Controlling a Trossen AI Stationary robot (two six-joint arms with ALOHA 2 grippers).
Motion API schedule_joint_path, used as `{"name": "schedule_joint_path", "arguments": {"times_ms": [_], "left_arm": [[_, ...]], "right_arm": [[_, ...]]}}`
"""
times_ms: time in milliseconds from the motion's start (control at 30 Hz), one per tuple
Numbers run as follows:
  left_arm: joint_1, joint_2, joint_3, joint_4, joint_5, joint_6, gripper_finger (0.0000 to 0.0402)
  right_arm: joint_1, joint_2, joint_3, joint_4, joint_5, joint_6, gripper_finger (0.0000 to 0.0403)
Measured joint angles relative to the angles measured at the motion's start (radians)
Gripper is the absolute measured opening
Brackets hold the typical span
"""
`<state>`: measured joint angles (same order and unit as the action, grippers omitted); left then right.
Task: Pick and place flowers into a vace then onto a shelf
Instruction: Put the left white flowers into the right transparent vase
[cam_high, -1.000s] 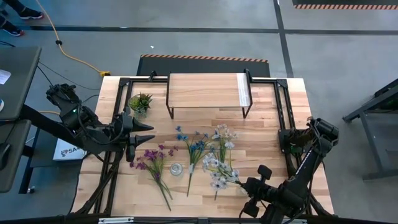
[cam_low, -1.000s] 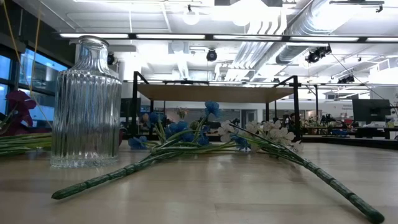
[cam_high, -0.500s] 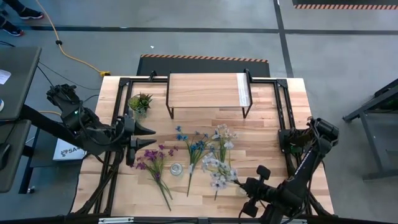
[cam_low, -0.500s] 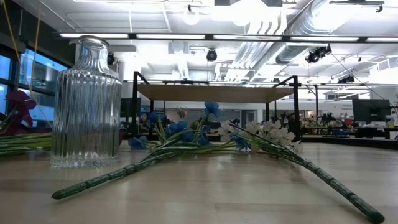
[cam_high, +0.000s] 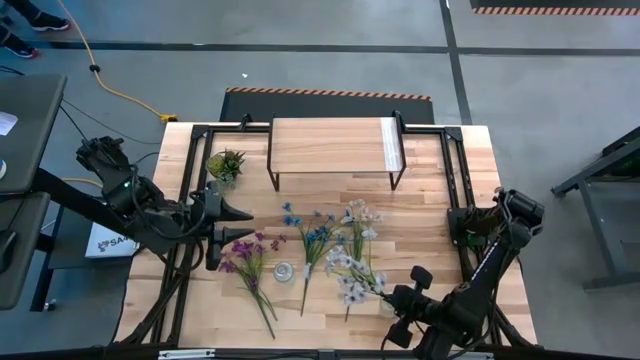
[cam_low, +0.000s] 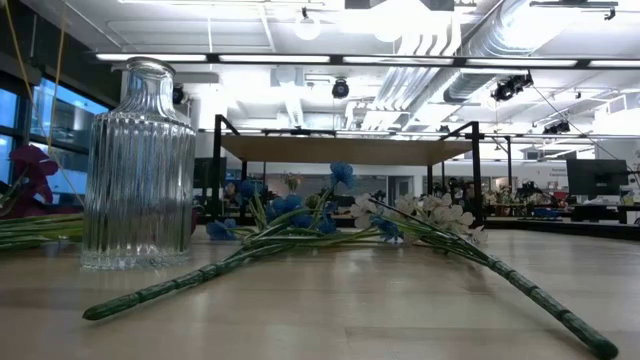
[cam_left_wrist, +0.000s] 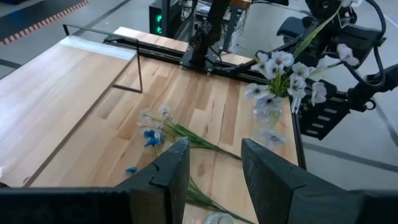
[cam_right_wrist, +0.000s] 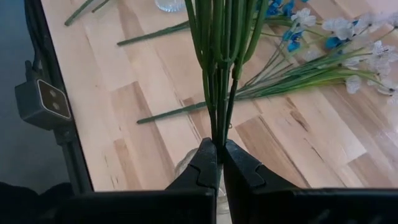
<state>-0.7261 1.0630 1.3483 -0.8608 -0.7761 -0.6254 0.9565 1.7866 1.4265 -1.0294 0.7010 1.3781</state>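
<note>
Purple flowers (cam_high: 245, 258), blue flowers (cam_high: 315, 238) and a white spray (cam_high: 358, 220) lie flat on the table, around a ribbed clear glass vase (cam_high: 284, 271) that stands upright (cam_low: 140, 165). My left gripper (cam_high: 243, 224) is open and hovers just left of the purple blossoms, touching nothing. My right gripper (cam_high: 398, 300), near the table's near right corner, is shut on a second white spray (cam_high: 350, 280), whose blossoms also show in the left wrist view (cam_left_wrist: 280, 71). The shelf (cam_high: 333, 145) stands at the table's far side. My right gripper (cam_right_wrist: 216, 155) pinches the bundled green stems (cam_right_wrist: 216, 124) of the white spray between its two fingertips, near the stems' lower end. The stems run straight out from the fingers, in line with them, toward the table's left. The spray is lifted above the table.
A small green potted plant (cam_high: 225, 163) stands left of the shelf. Black metal frame rails (cam_high: 455, 200) run along the table's left and right sides. A glass rim (cam_right_wrist: 186, 165) shows just under my right fingers. Bare wood lies between the flowers and the shelf.
My left gripper has crept a little toward the table's right and near side, closer to the purple flowers, staying open. The flowers on the table and the vase have not moved.
</note>
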Motion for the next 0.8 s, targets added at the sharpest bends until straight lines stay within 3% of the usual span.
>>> {"name": "schedule_joint_path", "arguments": {"times_ms": [500,800], "left_arm": [[0.0,0.0,0.0,0.0,-0.021,0.0,0.0179],[0.0,0.0,0.0,-0.001,-0.03,0.017,0.0179]], "right_arm": [[0.013,-0.003,0.001,0.011,-0.051,0.036,0.0001],[0.024,-0.022,0.001,-0.007,-0.091,0.058,0.0026]]}}
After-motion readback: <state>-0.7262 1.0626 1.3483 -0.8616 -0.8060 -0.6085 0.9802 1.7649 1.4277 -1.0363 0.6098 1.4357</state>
